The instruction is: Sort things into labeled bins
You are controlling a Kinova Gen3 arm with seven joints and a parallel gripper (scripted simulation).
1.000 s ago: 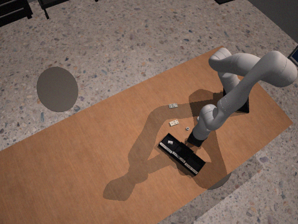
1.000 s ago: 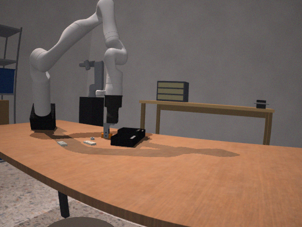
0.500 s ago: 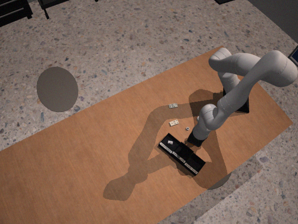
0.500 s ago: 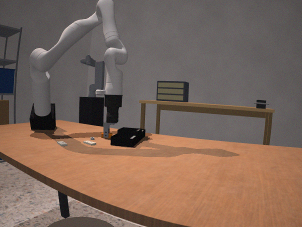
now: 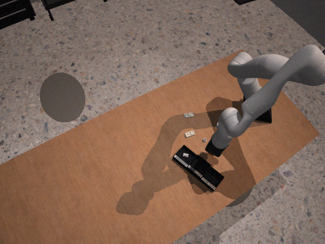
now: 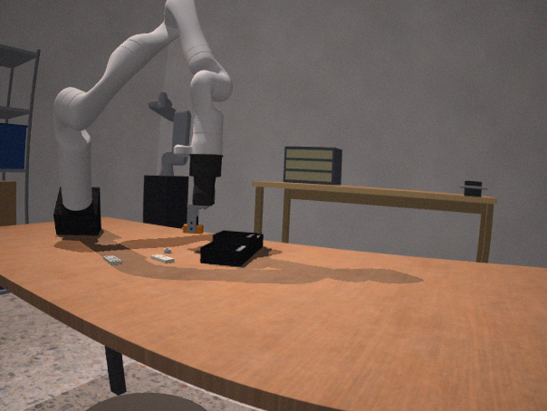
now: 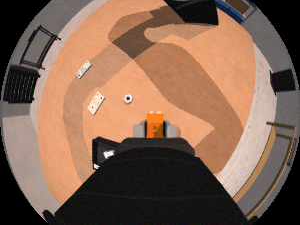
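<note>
My gripper [image 6: 193, 224] is shut on a small orange block [image 6: 197, 229] and holds it just above the table, behind the row of three black labelled bins [image 6: 232, 246]. The wrist view shows the orange block [image 7: 154, 124] between the grey fingers. From above, the wrist [image 5: 215, 150] hides the fingers and the block, beside the far edge of the bins [image 5: 197, 167]. A small white thing [image 5: 185, 155] lies in the left end bin. Two white flat plates [image 5: 189, 115] [image 5: 190, 133] and a small grey nut [image 5: 204, 140] lie on the table.
The arm's black base [image 5: 262, 115] stands at the table's far side. The label texts on the bins are too small to read. A second table with a drawer box [image 6: 312, 165] stands behind.
</note>
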